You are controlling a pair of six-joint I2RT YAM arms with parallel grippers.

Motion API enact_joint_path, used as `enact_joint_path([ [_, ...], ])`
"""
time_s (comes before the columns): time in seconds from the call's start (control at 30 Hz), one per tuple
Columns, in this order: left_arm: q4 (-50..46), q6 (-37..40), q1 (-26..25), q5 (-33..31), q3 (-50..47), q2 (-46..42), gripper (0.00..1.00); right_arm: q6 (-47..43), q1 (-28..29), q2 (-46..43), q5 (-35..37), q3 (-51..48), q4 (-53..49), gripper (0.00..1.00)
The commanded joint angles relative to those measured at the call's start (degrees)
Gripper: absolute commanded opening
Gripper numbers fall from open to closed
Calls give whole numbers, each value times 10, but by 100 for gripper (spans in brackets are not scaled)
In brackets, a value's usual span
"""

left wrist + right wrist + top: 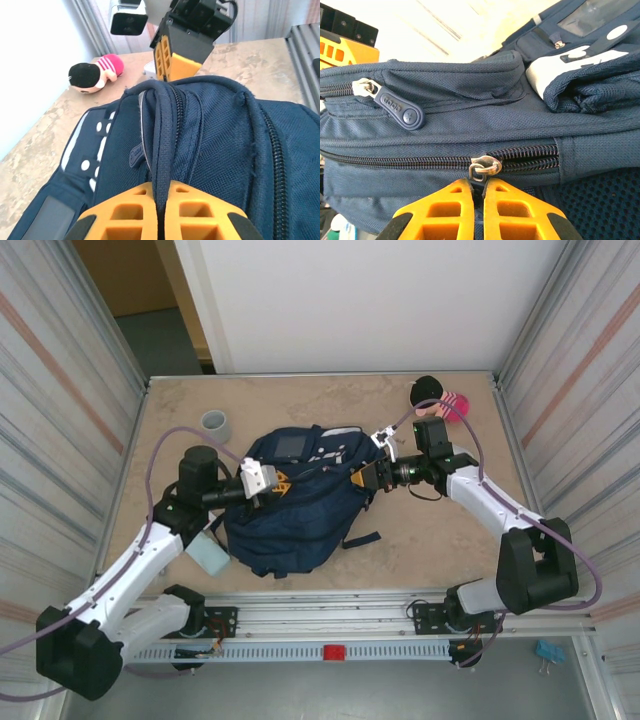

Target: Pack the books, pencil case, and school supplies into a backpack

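The navy backpack [300, 515] lies in the middle of the table, front pocket with grey patch [291, 446] facing the far side. My left gripper [275, 481] is shut on a fold of its fabric, which runs between the orange fingers [125, 215]. My right gripper [362, 478] is shut on the pull tab hanging from the metal zipper slider [486, 165]. The zipper teeth gape slightly to the right of the slider. The pale teal pencil case [208, 555] rests beside the backpack's near left corner, under my left arm. The books are out of view.
A grey cup [216, 424] stands at the far left. A small doll with black hair and a pink striped body [440, 400] lies at the far right corner. Metal walls close in both sides, and a rail [330, 615] runs along the near edge.
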Motion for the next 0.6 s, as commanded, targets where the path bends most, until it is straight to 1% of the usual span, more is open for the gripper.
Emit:
enact_joint_path([
  [0.0, 44, -2, -8, -83, 4, -19, 0, 5, 7, -22, 0, 27, -44, 0],
  [0.13, 27, 6, -50, -168, 17, -1, 0, 12, 22, -31, -2, 38, -65, 0],
  [0.23, 39, -8, -82, -237, 27, 22, 0, 27, 42, -44, -10, 36, -68, 0],
  [0.27, 45, -12, -89, -250, 28, 30, 0, 30, 48, -50, -11, 35, -70, 0],
  [0.43, 83, -30, -112, -263, 31, 59, 0, 58, 69, -56, -10, 27, -70, 0],
  [0.5, 91, -28, -119, -250, 32, 66, 0, 64, 72, -55, -2, 21, -71, 0],
  [0.57, 100, -26, -125, -235, 32, 69, 0, 67, 70, -53, 22, 16, -69, 0],
])
